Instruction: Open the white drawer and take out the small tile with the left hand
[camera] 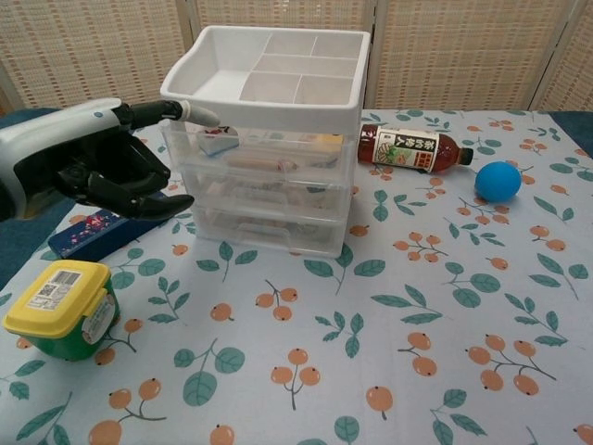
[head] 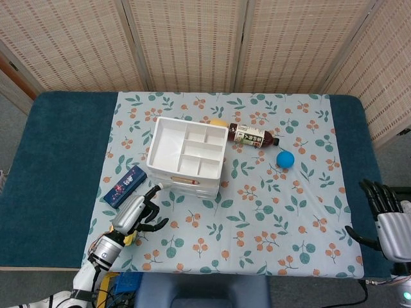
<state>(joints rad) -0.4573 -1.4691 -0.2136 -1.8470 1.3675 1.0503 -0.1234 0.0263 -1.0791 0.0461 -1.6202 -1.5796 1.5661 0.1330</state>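
The white drawer unit stands mid-table with a divided tray on top and three clear-fronted drawers, the top one slightly pulled out. Through the top drawer's front I see a small pale piece; whether it is the tile I cannot tell. My left hand hovers at the unit's left front corner and holds nothing. One fingertip reaches the tray's rim, and the other fingers are loosely bent. At the table's near right edge my right hand hovers with fingers spread, empty.
A yellow-lidded green tub sits near the front left, below the left hand. A blue box lies left of the drawers. A tea bottle and a blue ball lie to the right.
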